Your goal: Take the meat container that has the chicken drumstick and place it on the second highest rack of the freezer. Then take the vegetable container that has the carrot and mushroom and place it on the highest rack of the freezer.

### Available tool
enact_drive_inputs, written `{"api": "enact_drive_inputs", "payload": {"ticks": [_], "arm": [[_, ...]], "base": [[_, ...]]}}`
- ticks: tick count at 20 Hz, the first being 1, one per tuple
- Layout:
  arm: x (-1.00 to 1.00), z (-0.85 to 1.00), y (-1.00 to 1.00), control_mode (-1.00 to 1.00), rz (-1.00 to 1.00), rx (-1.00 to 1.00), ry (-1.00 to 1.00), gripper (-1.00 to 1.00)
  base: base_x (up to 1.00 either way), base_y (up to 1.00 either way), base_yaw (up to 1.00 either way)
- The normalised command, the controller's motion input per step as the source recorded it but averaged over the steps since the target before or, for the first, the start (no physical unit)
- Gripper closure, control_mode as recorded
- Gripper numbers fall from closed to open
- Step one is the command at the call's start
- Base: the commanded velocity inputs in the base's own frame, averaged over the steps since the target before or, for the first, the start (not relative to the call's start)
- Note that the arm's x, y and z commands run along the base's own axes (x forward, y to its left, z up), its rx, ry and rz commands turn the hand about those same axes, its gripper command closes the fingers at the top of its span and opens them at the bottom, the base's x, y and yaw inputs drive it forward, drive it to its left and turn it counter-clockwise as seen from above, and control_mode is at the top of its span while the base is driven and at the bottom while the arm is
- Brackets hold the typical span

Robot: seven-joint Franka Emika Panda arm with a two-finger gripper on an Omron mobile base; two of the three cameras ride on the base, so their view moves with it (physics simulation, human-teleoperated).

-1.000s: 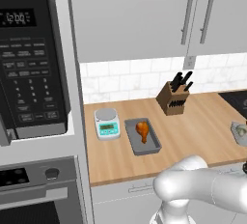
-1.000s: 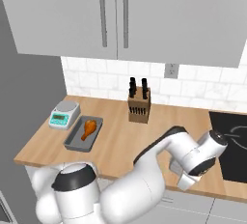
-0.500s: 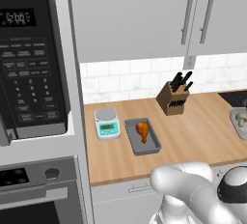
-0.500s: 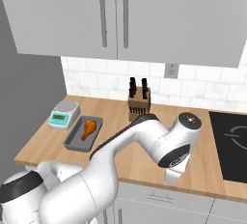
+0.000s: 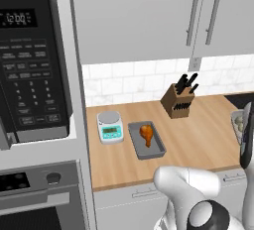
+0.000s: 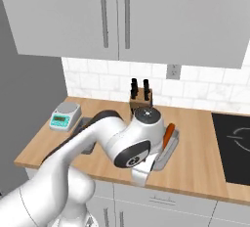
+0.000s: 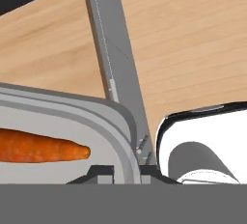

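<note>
In the hand view my gripper (image 7: 126, 171) is shut on the rim of the vegetable container (image 7: 72, 117), a grey tray with the carrot (image 7: 41, 147) lying inside. The right base view has that container (image 6: 172, 148) and carrot (image 6: 168, 135) held above the wooden counter, half behind my arm. At the right edge of the left base view the container (image 5: 235, 123) holds the pale mushroom (image 5: 239, 121). The meat container (image 5: 146, 141) with the chicken drumstick (image 5: 146, 133) sits further left on the counter. The freezer is out of view.
A kitchen scale (image 5: 109, 126) stands left of the meat container and a knife block (image 5: 178, 101) by the tiled wall. A black cooktop (image 6: 234, 143) lies at the counter's right. A microwave (image 5: 30, 60) and oven (image 5: 34, 194) fill the left. Wall cabinets (image 6: 127, 15) hang above.
My arm has swung left across the right base view and now covers the counter's middle. The vegetable container has shifted a little to the left. The gripper has stayed shut.
</note>
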Motion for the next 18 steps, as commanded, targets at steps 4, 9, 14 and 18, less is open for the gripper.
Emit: {"api": "enact_drive_inputs", "payload": {"ticks": [4,9,14,18], "arm": [[-0.56,0.69,0.36,-1.0,0.0,0.08,-0.11,1.0],[-0.65,0.62,0.21,-1.0,0.0,0.15,-0.02,1.0],[-0.67,0.45,0.64,-1.0,0.0,0.04,0.01,1.0],[-0.71,0.13,0.56,-1.0,0.0,0.0,0.0,1.0]], "base": [[0.0,0.0,0.0],[0.0,0.0,0.0],[0.0,0.0,0.0],[0.0,0.0,0.0]]}}
